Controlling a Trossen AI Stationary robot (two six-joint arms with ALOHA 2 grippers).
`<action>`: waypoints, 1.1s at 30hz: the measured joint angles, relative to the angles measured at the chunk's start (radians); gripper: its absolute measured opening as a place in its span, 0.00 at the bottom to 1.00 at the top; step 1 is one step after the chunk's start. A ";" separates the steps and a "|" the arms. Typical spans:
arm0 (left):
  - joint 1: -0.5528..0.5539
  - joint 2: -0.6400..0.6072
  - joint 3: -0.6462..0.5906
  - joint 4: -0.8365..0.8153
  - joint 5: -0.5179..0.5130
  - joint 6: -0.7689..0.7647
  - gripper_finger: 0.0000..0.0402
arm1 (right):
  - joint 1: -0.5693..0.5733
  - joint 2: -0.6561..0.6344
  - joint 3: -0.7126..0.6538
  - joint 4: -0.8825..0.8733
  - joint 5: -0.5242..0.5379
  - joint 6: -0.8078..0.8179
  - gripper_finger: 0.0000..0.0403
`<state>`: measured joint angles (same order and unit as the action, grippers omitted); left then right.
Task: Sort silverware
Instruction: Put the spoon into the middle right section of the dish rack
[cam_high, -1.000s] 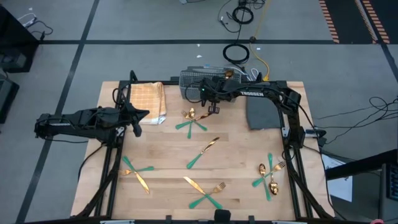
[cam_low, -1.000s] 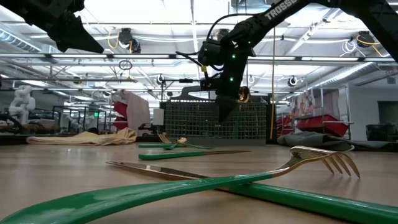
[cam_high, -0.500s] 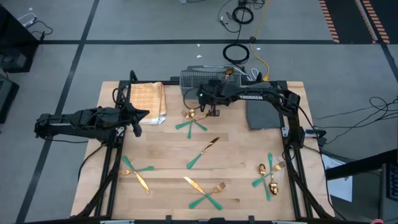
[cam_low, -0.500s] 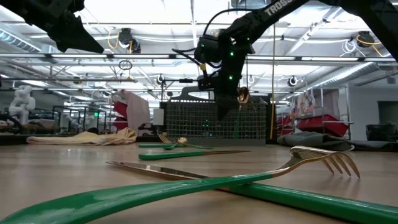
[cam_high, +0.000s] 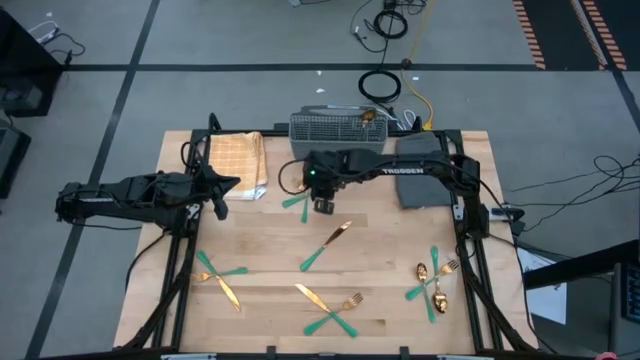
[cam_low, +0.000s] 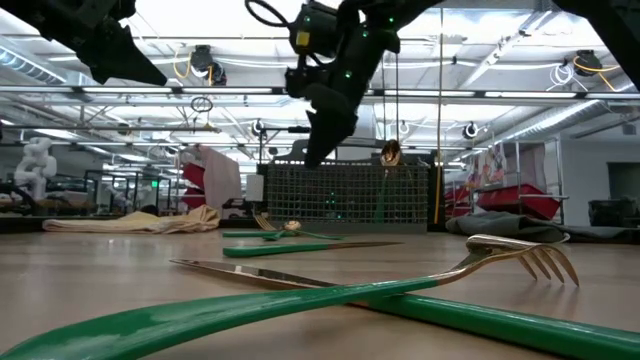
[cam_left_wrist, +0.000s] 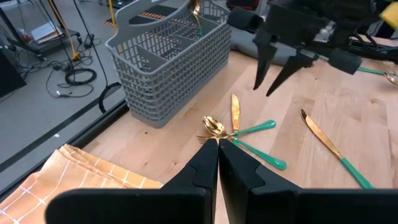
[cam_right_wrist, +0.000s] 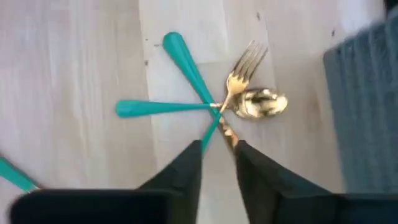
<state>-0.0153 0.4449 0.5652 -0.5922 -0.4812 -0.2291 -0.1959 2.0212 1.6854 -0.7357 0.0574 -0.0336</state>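
A wooden worktop (cam_high: 380, 260) stands on a grey floor with black tape lines, and behind it the low view shows a large hall with ceiling lights and shelves. At the far edge of the worktop is a grey slotted basket (cam_high: 335, 126), and one gold spoon (cam_high: 367, 116) already stands in it, its head up. To the left of the basket lies a tan checked cloth (cam_high: 236, 164), and to the right a grey pad (cam_high: 424, 178).

The silverware is spread on the worktop in small groups. One crossed group of a fork, a spoon and a knife (cam_right_wrist: 233, 102) lies just in front of the basket. A single knife (cam_high: 328, 245) lies in the middle. Two pieces (cam_high: 220, 276) are crossed near the left edge, a fork and a knife (cam_high: 331, 307) are crossed at the near edge, and several spoons and forks (cam_high: 433, 280) lie near the right edge.

The right hand (cam_high: 324, 206) hovers above the crossed group in front of the basket, pointing down, its two fingers (cam_right_wrist: 186, 168) a little apart and holding nothing. The left hand (cam_high: 218, 207) waits over the left edge of the worktop, beside the cloth, with its fingers (cam_left_wrist: 202, 168) pressed together and empty.
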 joint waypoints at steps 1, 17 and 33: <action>0.000 0.000 0.000 0.000 0.000 0.000 0.05 | -0.006 0.001 0.000 0.001 -0.020 0.047 0.28; 0.000 0.000 0.000 -0.001 0.000 0.007 0.05 | -0.026 0.139 0.000 0.127 -0.003 0.215 0.46; 0.000 0.000 0.000 -0.001 0.000 0.007 0.05 | 0.068 0.132 0.007 0.064 -0.065 0.102 0.45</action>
<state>-0.0153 0.4449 0.5652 -0.5934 -0.4808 -0.2217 -0.1283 2.1531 1.6926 -0.6715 -0.0075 0.0688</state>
